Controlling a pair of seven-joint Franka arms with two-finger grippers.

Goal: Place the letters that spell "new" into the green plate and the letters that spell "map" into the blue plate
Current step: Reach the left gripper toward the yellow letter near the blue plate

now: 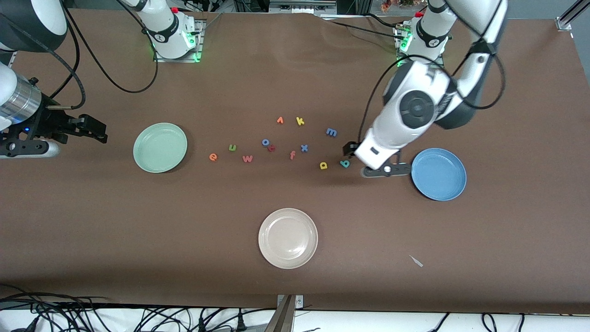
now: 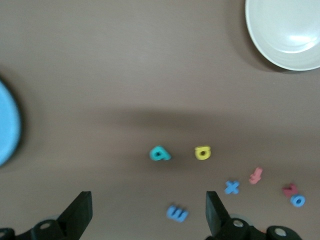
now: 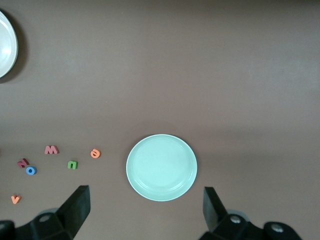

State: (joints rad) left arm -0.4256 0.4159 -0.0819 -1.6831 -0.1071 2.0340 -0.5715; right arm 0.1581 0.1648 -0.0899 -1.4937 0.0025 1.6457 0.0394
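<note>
While hanging open-jawed near teal p (image 1: 345, 163) and blue plate (image 1: 438, 174), left gripper (image 2: 146, 212) hidden under its wrist. Right gripper (image 1: 102, 135) open, empty, beside green plate (image 1: 160, 147); arm cropped.

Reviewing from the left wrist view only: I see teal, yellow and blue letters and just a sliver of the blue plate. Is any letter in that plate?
Observer: No, the blue plate holds no letter.
Operator: And the green one?
Observer: The green plate holds none either; the orange e, green n and pinkish w lie on the table beside it.
Operator: My left end effector is open near the teal p. Where is the right one?
Observer: The right end effector waits open over the table at the right arm's end, beside the green plate.
</note>
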